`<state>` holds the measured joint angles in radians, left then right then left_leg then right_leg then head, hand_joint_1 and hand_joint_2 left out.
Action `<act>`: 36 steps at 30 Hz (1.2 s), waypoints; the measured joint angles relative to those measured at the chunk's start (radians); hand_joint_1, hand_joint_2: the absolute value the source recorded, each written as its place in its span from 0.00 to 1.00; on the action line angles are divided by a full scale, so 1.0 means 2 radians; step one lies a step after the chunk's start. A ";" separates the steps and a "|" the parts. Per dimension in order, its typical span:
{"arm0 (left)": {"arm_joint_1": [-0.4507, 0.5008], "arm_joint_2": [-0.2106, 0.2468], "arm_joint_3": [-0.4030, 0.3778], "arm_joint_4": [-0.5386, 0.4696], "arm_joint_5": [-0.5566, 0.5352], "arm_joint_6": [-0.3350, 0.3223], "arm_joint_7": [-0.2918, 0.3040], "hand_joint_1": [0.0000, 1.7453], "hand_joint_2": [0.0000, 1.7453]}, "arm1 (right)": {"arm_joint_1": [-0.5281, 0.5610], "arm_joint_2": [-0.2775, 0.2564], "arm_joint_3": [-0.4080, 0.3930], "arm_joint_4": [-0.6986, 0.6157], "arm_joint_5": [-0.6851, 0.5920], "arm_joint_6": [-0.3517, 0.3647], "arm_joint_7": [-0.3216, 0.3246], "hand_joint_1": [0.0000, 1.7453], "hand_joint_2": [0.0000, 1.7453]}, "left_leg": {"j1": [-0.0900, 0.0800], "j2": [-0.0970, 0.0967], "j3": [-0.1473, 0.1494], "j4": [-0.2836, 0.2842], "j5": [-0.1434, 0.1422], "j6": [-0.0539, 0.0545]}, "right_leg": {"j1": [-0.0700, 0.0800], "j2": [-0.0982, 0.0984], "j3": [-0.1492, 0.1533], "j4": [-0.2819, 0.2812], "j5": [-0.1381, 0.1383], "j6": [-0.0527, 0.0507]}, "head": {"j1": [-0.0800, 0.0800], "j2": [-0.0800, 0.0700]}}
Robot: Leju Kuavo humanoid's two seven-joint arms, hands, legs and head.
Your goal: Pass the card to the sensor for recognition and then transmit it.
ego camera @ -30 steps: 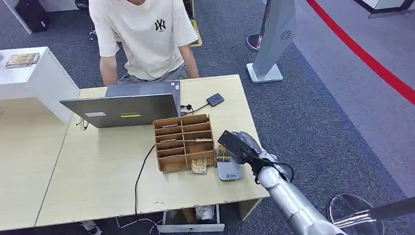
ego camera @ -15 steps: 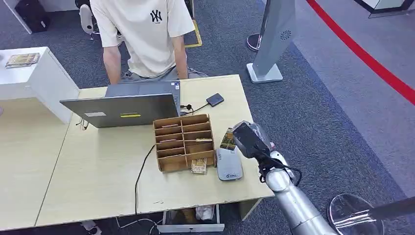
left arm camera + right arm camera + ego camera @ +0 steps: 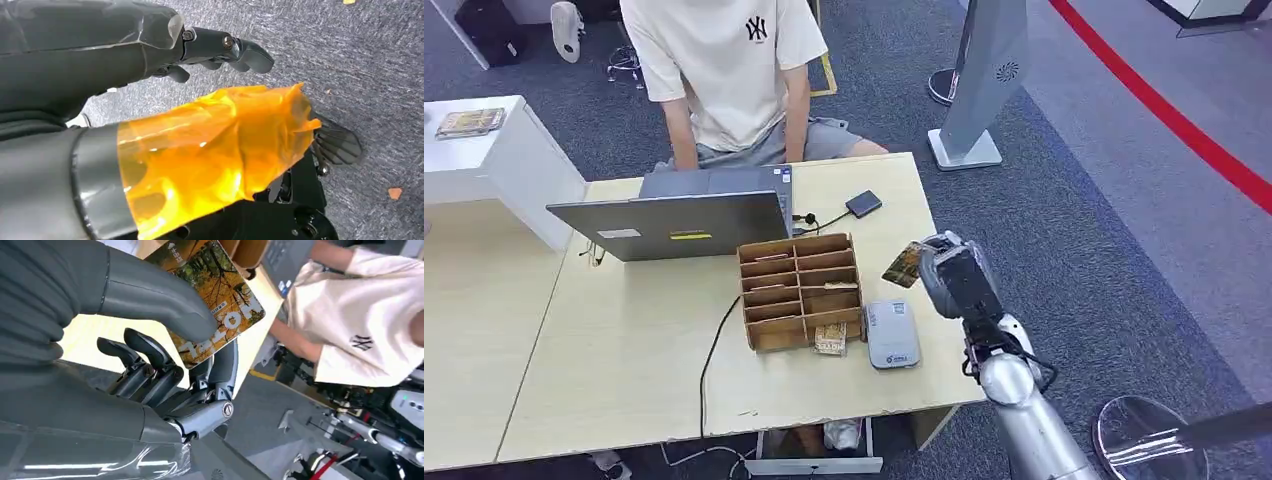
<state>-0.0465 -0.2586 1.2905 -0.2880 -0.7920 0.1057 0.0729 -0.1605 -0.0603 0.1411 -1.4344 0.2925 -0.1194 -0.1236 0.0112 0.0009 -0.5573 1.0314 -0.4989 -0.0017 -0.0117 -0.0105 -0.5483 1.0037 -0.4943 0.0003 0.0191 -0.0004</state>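
The card (image 3: 903,264), a thin rectangle printed with an autumn-leaf photo and white lettering, is pinched in the right robot hand (image 3: 951,276), the thick grey thumb (image 3: 150,295) pressing its face and the dark fingers (image 3: 220,365) behind it. In the head view it juts from the hand toward 10 o'clock, tilted and lifted clear of the pale wooden bench (image 3: 624,350). At about 7 o'clock from the hand, apart from the card, a flat grey sensor pad (image 3: 892,334) lies on the bench. Just beside it at 9 o'clock stands a brown wooden compartment box (image 3: 799,290), a small card (image 3: 830,341) lying against its front. Farther at 10 o'clock is an open grey laptop (image 3: 674,225), with a person in a cream T-shirt (image 3: 724,70) behind it. The left robot hand (image 3: 220,50) hangs over grey carpet (image 3: 350,60), fingers loosely curled in with nothing in them.
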 joint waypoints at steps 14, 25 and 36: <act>0.000 0.001 0.000 0.000 -0.007 0.002 -0.004 0.00 0.00 | 0.020 0.003 0.004 -0.043 -0.042 0.022 -0.018 1.00 1.00 | 0.000 0.000 0.000 0.000 0.000 0.000 | 0.000 0.000 0.000 0.000 0.000 0.000 | 0.000 0.000; -0.001 0.001 0.000 0.000 -0.013 0.001 -0.006 0.00 0.00 | 0.019 0.003 0.023 -0.062 -0.042 0.027 -0.022 1.00 1.00 | 0.000 0.000 0.000 0.000 0.000 0.000 | 0.000 0.000 0.000 0.000 0.000 0.000 | 0.000 0.000; -0.002 0.003 0.000 0.000 -0.022 0.005 -0.006 0.00 0.00 | 0.004 0.003 0.057 -0.075 -0.036 0.028 -0.027 1.00 1.00 | 0.000 0.000 0.000 0.000 0.000 0.000 | 0.000 0.000 0.000 0.000 0.000 0.000 | 0.000 0.000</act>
<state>-0.0495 -0.2518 1.2905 -0.2880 -0.8362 0.1156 0.0603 -0.1529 -0.0549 0.2552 -1.5847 0.2201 -0.0637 -0.1777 0.0112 0.0009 -0.5574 1.0314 -0.4988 -0.0018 -0.0117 -0.0105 -0.5481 1.0038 -0.4943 0.0003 0.0191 -0.0004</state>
